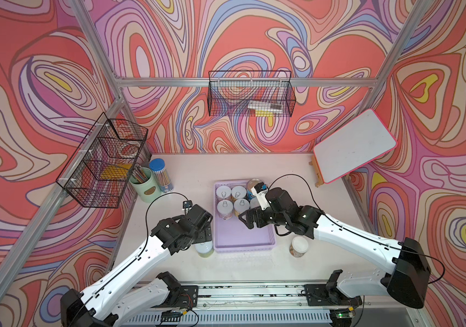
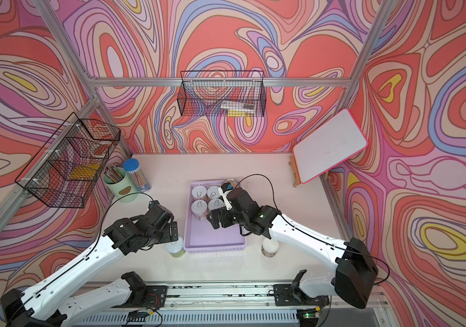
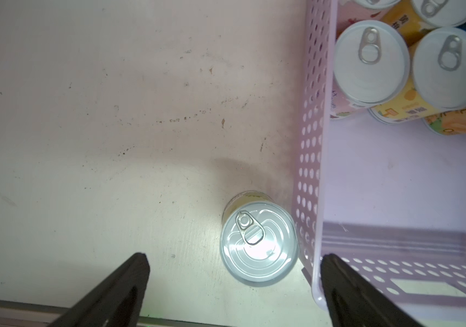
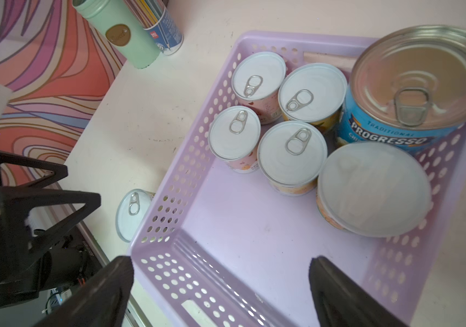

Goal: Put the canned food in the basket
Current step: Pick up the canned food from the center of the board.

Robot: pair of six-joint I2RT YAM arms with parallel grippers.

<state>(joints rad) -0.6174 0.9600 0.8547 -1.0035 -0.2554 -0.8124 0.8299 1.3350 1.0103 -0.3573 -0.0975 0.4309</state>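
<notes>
Closest to us in the left wrist view, the left gripper (image 3: 233, 256) has its fingers wide apart and empty: one is over the table (image 3: 84, 141), the other over a corner of the basket (image 3: 311, 141). Below the gap a small can (image 3: 258, 243) stands upright on the table, just beside the basket's wall. The right gripper (image 4: 220, 259) hangs over the bare near half of the basket, fingers spread with nothing in them. We count five little cans (image 4: 292, 150) and a blue-labelled can (image 4: 421, 76) in the far half — a lone can (image 1: 299, 246) stands on the table near the basket's right side.
</notes>
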